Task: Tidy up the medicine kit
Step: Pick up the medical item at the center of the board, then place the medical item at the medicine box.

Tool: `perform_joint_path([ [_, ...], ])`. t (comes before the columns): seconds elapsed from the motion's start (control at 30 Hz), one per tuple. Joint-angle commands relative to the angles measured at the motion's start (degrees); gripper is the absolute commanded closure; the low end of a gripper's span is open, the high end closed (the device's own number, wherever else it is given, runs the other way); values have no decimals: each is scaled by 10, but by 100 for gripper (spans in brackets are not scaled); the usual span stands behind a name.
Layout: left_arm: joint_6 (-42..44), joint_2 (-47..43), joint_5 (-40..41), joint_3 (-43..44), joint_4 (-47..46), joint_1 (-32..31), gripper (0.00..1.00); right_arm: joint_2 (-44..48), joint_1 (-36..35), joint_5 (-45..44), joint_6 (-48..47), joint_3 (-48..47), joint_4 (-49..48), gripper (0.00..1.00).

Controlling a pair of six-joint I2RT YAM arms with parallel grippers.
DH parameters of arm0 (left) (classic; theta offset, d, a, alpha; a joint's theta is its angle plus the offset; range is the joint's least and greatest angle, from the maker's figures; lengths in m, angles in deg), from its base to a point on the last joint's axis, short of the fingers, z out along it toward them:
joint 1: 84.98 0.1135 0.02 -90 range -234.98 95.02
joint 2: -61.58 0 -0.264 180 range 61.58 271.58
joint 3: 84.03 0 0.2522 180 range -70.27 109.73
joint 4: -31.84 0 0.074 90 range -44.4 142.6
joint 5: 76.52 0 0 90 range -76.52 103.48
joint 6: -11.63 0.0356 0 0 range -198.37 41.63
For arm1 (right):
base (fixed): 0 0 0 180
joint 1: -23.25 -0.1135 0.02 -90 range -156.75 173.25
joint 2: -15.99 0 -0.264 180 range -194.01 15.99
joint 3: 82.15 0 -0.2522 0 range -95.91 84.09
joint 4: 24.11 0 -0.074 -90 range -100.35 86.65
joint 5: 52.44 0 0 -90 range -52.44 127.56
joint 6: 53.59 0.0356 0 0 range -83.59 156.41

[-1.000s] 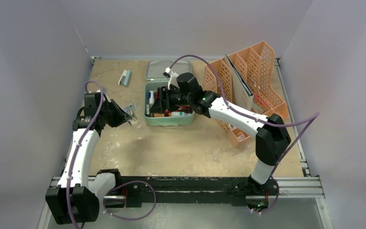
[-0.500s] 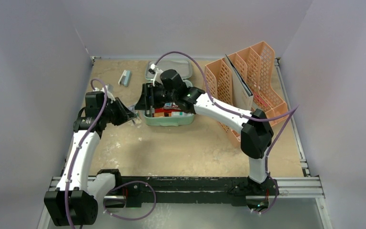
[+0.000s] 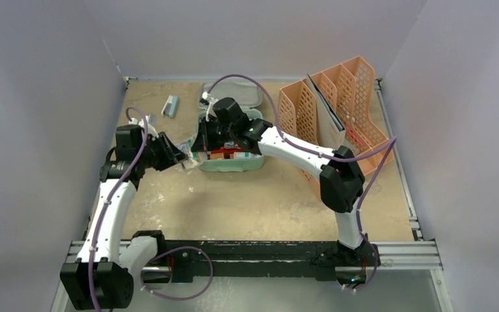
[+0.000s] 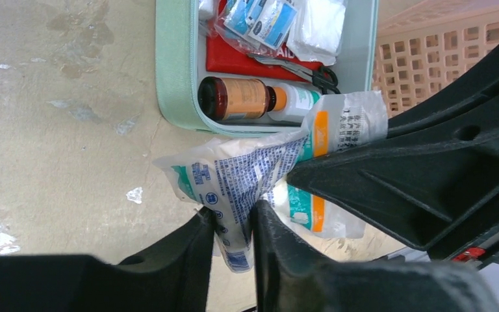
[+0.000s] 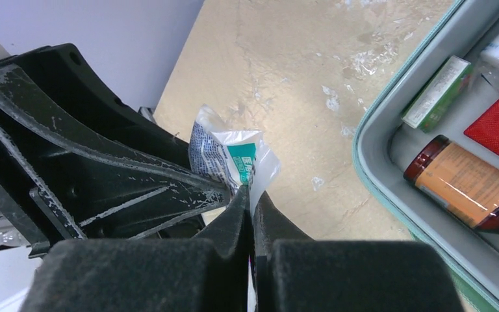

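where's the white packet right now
Left of centre in the top view, just left of the medicine kit: the white packet is gripped by both the left gripper and the right gripper.

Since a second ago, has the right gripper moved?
Yes. The right gripper moved left, from over the medicine kit to just past its left rim, where it now pinches the packet.

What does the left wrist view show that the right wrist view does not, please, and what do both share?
Only the left wrist view: black-handled scissors in the kit and the peach mesh rack beyond it. Only the right wrist view: the lavender wall and a green-and-white box. Both: the mint-green medicine kit, the amber bottle, and the printed plastic packet, pinched by the left fingers and the right fingers.
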Motion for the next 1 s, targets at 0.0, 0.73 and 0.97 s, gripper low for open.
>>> perform_joint_path([
  [0.0, 43, 17, 6, 24, 13, -3, 69, 46, 4, -26, -34, -7, 12, 100],
  [0.73, 135, -6, -22, 11, 3, -3, 36, 72, 103, -72, -104, 1, 40, 100],
  [0.97, 137, -10, -9, 5, 3, -3, 23, 8, 103, -58, -90, -51, 26, 100],
])
